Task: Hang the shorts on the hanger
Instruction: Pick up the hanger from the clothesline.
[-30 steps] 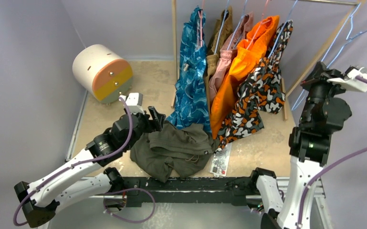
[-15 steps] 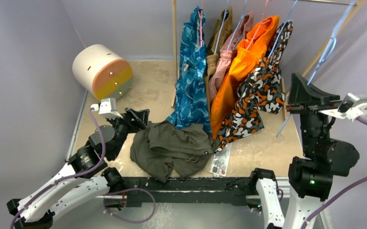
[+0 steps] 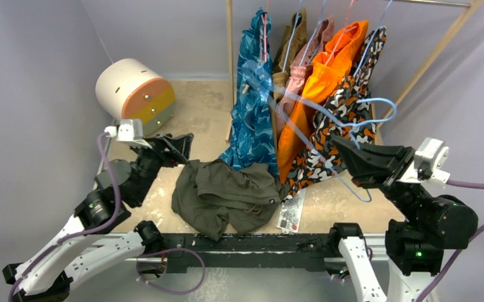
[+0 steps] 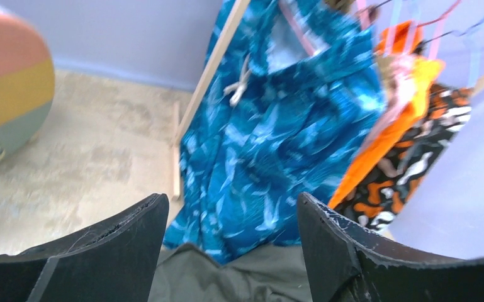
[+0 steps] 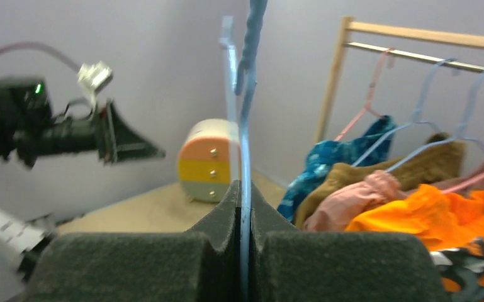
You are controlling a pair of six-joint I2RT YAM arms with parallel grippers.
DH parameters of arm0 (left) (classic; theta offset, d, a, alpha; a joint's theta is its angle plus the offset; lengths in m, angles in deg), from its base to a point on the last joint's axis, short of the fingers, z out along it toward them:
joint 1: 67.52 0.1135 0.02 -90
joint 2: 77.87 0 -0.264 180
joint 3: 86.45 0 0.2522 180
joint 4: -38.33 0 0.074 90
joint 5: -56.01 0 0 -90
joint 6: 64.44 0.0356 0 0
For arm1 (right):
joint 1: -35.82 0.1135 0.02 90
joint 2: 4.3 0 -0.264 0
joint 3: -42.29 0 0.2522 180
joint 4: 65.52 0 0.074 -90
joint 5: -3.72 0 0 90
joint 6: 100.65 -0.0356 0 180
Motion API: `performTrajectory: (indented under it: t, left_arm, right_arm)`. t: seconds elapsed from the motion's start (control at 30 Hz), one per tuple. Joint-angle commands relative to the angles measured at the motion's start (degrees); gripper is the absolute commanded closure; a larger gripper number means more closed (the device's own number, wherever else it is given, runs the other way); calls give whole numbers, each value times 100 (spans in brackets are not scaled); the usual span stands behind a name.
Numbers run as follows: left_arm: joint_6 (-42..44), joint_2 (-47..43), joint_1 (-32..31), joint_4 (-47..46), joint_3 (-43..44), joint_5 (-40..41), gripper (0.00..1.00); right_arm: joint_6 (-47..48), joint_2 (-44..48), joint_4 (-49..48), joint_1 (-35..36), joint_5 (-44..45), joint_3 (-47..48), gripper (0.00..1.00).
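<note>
Holding the hanger (image 5: 246, 126) pinched tight in my right tool (image 3: 342, 148), raised above the desk (image 3: 201, 113) — pickup looks done. The shorts (image 3: 226, 195) lie crumpled on the desk near its front edge, unhung; my left tool (image 3: 179, 146) hovers beside them, spread wide and empty — draping remains.

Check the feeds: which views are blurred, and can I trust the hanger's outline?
Top external: the hanger smears into faint see-through blue streaks, so its outline is unreliable; the shorts look sharp. Right wrist: its wire is crisp only where the right gripper pinches it, and soft above. Left wrist: the blue patterned garment looks slightly soft beyond the open left gripper.
</note>
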Motion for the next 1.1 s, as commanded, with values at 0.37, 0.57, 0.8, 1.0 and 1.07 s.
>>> performTrajectory:
  t: [0.37,0.57,0.8,1.0,1.07]
  left_arm:
    - [1569,-744,21,233,2373,-1420,24]
    - [1537,-477,21,219,2527,-1657,23]
    - [1748,475,20,96,2540,-3185,21]
    - [2233,1334,21,119,2904,-4699,21]
    - [2360,1492,21,-55,2850,-5125,19]
  right_arm:
    - [-314,-129,-1291,548,-1587,-1541,100]
    - [545,-738,-930,931,-1528,-1284,100]
    - [1413,-1111,85,1801,-1175,-965,100]
    - [1474,-1291,434,2089,-1433,-730,100]
    - [1475,-1281,548,2122,-1433,-681,100]
